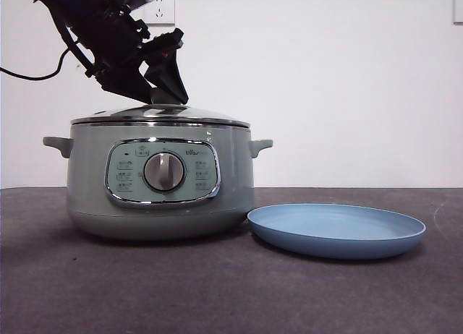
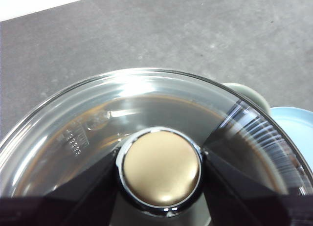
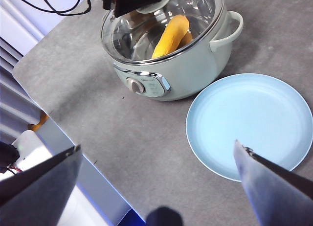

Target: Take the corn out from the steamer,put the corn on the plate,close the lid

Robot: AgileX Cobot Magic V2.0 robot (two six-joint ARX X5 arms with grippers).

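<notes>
Closest to the lens, the lid's round knob (image 2: 161, 168) sits between the left gripper's (image 2: 161, 187) two black jaws, one on either side, spread about knob-wide; whether they pinch it I cannot tell. Around it spreads the chrome-rimmed glass lid (image 2: 146, 101), resting on the sage-green steamer (image 1: 160, 176). Through the glass lies the yellow-orange corn (image 3: 170, 36), tapered. That arm leans in steeply from above. Beneath the right gripper's (image 3: 156, 162) wide-open, empty jaws lies the light-blue plate (image 3: 249, 123), just beside the steamer.
</notes>
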